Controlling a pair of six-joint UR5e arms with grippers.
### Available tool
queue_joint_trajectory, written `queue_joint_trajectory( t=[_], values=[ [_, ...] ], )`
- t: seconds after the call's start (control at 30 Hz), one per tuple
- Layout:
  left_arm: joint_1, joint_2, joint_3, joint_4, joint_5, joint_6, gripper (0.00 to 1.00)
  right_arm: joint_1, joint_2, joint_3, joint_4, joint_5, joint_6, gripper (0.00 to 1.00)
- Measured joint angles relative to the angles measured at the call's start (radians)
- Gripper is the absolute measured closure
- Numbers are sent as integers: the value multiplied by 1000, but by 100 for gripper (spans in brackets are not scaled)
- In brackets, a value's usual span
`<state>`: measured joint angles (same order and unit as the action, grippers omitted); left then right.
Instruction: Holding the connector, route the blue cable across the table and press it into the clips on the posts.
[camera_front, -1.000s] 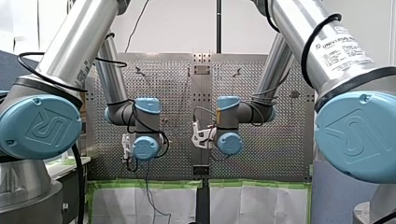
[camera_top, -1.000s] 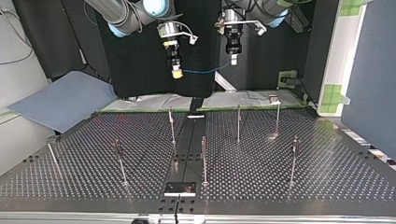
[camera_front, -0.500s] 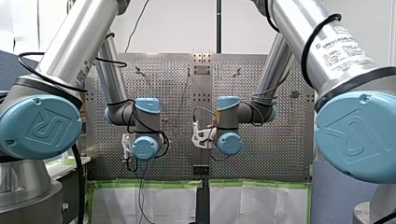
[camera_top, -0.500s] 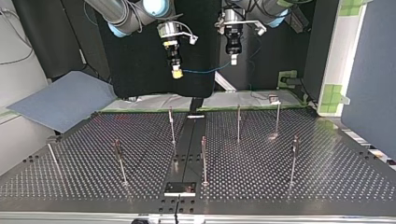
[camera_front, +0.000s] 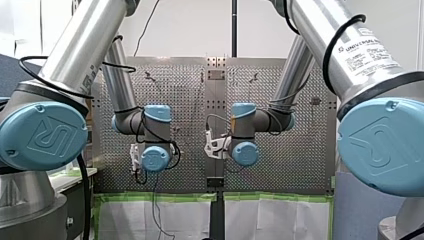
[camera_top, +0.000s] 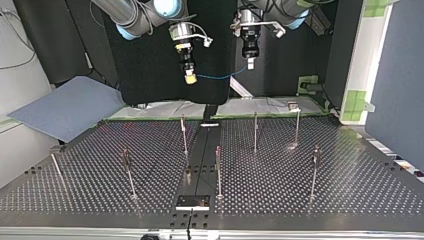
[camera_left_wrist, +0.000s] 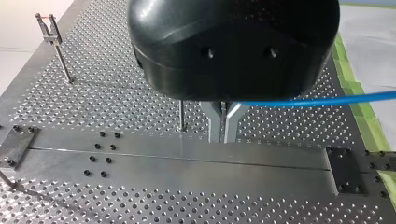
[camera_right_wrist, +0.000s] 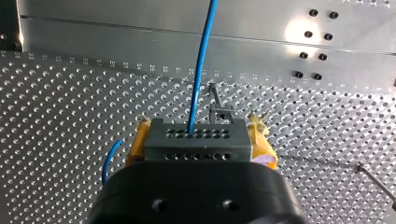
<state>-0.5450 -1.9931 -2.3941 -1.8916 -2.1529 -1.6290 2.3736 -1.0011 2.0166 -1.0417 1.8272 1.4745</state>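
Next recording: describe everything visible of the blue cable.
Thin and flexible, the blue cable hangs in a shallow sag high above the perforated table and its slim posts, touching neither. One end enters the grey multi-hole connector clamped between my right gripper's yellow pads; the other passes between my left gripper's closed metal fingers. A short blue tail curls beside the connector.

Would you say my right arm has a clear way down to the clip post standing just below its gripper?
Probably yes. My right gripper, shut on the connector, hangs above the post with only open air between. The blue cable running to my left gripper, which grips it, might limit the descent.
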Motion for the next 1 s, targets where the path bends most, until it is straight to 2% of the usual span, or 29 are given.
queue_joint_trajectory(
  t=[0.53,0.67,0.77,1.0],
  values=[
    [-7,-8,7,-7,-7,-8,98,2,2,-2,2,2,2,100],
    [-41,-41,40,-40,-41,-41,98,22,10,-29,29,28,16,100],
    [-71,-71,71,-71,-71,-72,98,28,12,-60,59,54,20,100],
    [-95,-122,100,-123,-140,-150,98,31,12,-114,138,68,21,100]
  ],
)
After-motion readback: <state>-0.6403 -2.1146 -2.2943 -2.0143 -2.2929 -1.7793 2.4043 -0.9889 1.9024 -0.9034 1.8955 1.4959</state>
